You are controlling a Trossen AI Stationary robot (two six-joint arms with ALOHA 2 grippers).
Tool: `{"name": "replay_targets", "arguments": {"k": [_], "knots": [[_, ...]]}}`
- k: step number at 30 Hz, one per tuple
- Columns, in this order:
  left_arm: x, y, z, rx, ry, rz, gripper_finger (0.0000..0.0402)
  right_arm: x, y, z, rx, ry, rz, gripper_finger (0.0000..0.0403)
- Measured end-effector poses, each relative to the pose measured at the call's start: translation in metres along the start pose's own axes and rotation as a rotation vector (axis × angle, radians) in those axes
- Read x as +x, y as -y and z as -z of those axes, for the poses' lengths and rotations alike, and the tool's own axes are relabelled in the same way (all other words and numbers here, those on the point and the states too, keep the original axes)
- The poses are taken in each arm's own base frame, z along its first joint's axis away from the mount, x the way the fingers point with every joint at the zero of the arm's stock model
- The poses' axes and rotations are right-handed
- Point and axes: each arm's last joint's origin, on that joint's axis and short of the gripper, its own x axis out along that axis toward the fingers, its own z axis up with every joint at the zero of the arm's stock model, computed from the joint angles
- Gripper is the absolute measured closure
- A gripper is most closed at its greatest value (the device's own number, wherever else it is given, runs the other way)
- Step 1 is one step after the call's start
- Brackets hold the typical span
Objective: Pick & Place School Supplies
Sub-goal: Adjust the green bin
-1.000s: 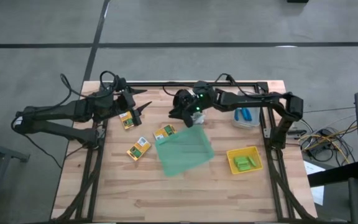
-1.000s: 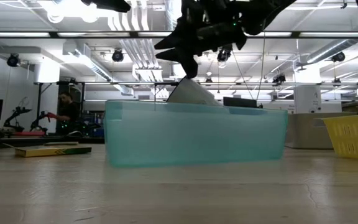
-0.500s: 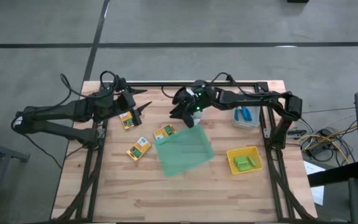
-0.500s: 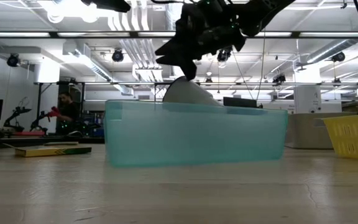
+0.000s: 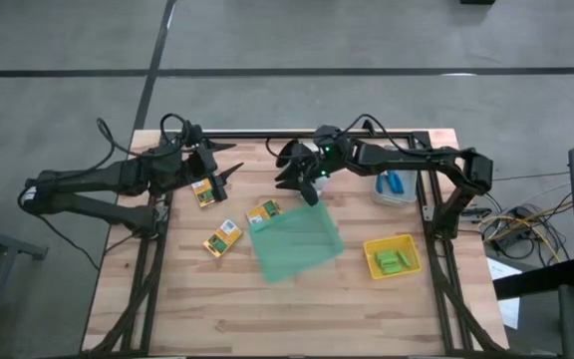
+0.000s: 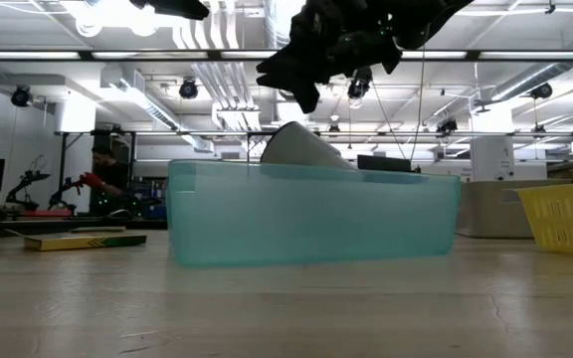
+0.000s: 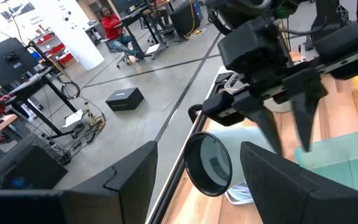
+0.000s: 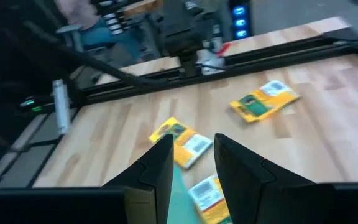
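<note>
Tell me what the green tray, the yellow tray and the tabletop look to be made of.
Green tray: likely thin translucent plastic, as the wood shows faintly through it. Yellow tray: probably opaque moulded plastic; the low view shows slotted walls. Tabletop: pale wood, apparently butcher-block, with visible plank seams and grain and a matte finish.

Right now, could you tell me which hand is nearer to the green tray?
The right hand is nearer, above the green tray's far edge. The left hand sits farther off, over the table's far left side.
</note>
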Motion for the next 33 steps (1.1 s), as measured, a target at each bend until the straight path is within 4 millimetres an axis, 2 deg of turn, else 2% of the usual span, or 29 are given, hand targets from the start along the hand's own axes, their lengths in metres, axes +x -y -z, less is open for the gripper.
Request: {"name": "replay_targets", "arguments": {"k": [4, 10, 13, 21, 26, 33], "knots": [[0.0, 0.0, 0.0, 0.0, -0.001, 0.0, 0.0165, 0.0, -0.002, 0.001, -0.037, -0.012, -0.051, 0.0291], [0.0, 0.0, 0.0, 0.0, 0.0, 0.0, 0.0165, -0.001, -0.009, 0.0, -0.294, -0.02, -0.059, 0.0292], [0.0, 0.0, 0.0, 0.0, 0.0, 0.0, 0.0165, -0.003, -0.014, 0.001, -0.365, -0.039, -0.068, 0.0296], [0.0, 0.0, 0.0, 0.0, 0.0, 0.0, 0.0165, -0.006, -0.014, 0.012, -0.332, -0.153, -0.11, 0.0307], [0.0, 0.0, 0.0, 0.0, -0.001, 0.0, 0.0165, -0.005, -0.024, 0.013, -0.277, -0.165, -0.14, 0.0304], [0.0, 0.0, 0.0, 0.0, 0.0, 0.0, 0.0165, 0.0, -0.044, 0.035, -0.159, -0.353, -0.158, 0.0303]]}}
